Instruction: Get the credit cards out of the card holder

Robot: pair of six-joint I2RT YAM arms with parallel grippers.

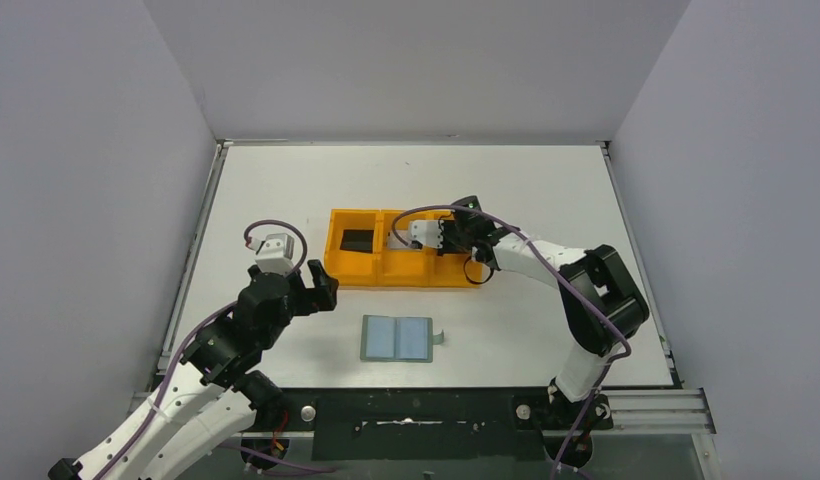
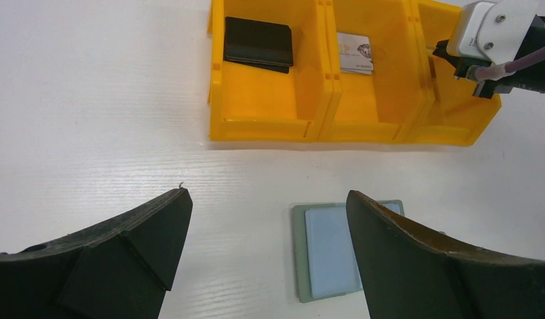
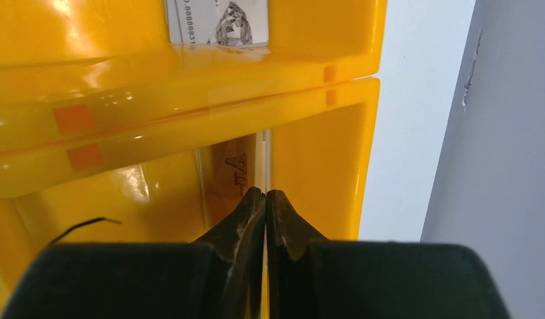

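My right fingers (image 3: 246, 222) are pinching the tan-brown card (image 3: 233, 176) on edge inside the orange tray's (image 3: 323, 166) 3 o'clock compartment, evidently for sorting; its lettering is not reading clearly. The silvery card (image 3: 217, 23), showing cropped digits, and the black card (image 2: 258, 43) are occupying separate compartments. My left fingers (image 2: 150, 246) are standing wide beside the open card holder (image 1: 396, 338), lying at the tray's 6 o'clock.

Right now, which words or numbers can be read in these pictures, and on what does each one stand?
"808883", cut off at the picture's edge: on the grey card in the middle bin of the tray.
Letters like "VIP", not sure: on the tan card pinched by the right gripper.
Small print at that card's edge: too small to read.
Black card, wallet: no text seen.
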